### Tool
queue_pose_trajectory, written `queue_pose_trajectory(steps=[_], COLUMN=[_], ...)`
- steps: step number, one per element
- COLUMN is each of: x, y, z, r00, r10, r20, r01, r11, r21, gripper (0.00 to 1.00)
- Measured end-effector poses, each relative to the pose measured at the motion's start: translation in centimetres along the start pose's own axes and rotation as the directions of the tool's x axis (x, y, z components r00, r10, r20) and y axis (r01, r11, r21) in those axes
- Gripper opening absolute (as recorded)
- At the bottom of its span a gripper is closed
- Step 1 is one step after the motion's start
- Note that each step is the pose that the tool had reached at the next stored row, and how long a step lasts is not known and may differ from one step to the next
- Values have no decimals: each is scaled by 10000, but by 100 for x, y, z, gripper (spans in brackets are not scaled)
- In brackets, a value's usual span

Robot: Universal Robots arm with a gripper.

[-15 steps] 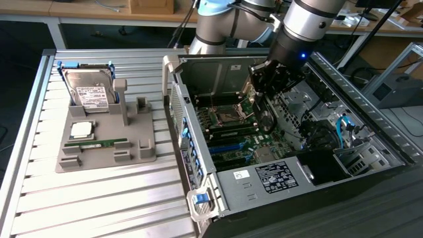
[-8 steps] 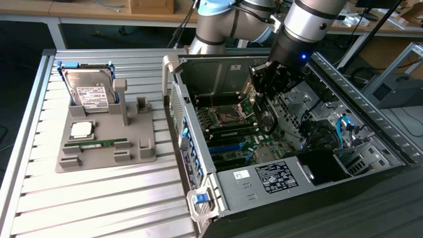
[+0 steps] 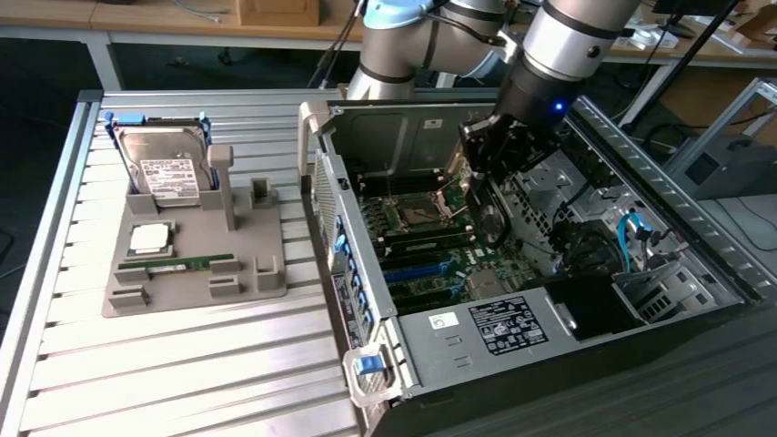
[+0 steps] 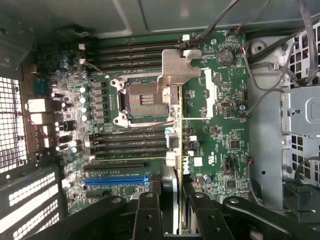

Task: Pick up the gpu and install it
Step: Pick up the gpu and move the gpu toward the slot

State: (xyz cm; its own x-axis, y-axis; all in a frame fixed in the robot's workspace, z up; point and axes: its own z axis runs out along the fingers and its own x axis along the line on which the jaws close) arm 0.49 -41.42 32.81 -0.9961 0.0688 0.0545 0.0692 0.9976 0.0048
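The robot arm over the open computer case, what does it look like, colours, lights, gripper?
The arm has silver-grey tube segments with black bands and pale blue joint caps. A small blue light glows near the wrist. The gripper is black; its fingers are black jointed links with round screw heads.

One gpu [image 4: 177, 67], one hard drive [image 3: 164, 168], one memory stick [image 3: 176, 264]

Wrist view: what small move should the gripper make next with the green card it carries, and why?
Probably a short shift across the green motherboard toward the long blue slot, keeping height. The gripper is shut on the gpu, a green card with a silvery bracket, which hangs edge-on beside the square processor socket, away from that slot.
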Motion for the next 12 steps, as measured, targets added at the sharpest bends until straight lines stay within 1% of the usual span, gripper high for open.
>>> queue_pose_trajectory(steps=[4, 12], x=[-9, -9], y=[0, 0], z=[17, 19], r00=[10000, 10000], r10=[1, 1], r20=[-1, 0], r01=[-1, -1], r11=[10000, 10000], r21=[3, 1], gripper=[27, 27])
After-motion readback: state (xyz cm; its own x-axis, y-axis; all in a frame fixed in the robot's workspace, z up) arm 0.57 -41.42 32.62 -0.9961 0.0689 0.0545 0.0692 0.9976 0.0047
